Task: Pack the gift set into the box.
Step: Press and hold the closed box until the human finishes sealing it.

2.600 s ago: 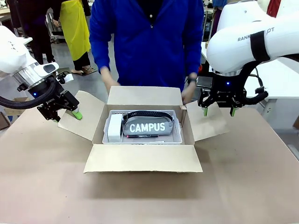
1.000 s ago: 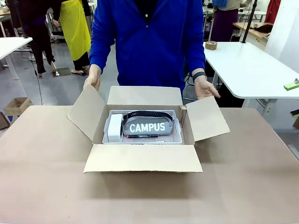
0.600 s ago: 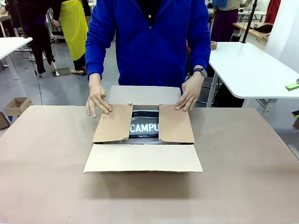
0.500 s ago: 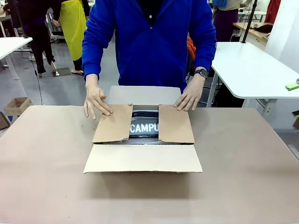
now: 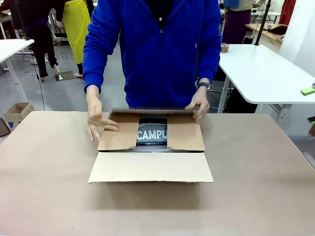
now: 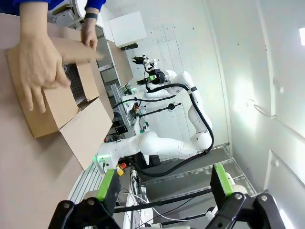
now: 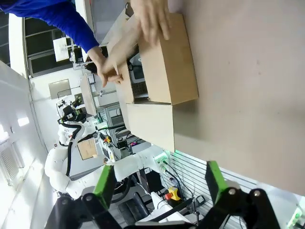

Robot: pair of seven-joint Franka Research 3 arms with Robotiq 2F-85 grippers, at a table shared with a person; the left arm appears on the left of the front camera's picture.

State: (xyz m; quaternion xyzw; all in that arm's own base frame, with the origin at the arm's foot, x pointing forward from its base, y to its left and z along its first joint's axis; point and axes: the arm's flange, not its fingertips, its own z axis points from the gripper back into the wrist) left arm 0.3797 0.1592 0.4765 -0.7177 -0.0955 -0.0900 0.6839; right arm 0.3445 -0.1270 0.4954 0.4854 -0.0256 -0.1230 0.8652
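Observation:
The box [image 5: 150,167] sits mid-table, its two side flaps folded in and its near flap lying open toward me. Through the gap between the side flaps the gift set [image 5: 151,134] shows white letters "CAMPU". A person in a blue top holds the far flap [image 5: 152,112] half raised, one hand [image 5: 97,122] on the left flap, the other [image 5: 199,104] at the right corner. In the left wrist view my left gripper [image 6: 164,183] hangs open and well away from the box [image 6: 57,107]. My right gripper [image 7: 158,183] is open too, far from the box [image 7: 167,62].
The brown table top [image 5: 256,187] spreads wide around the box. A white table [image 5: 261,69] stands at the back right with a tape roll [image 5: 222,47] on it. A small carton [image 5: 17,110] sits on the floor at the left.
Both arms have left the front view, save for the right gripper's fingertips. The person folded the two side flaps down over the gift set and is now lowering the far flap over the box.

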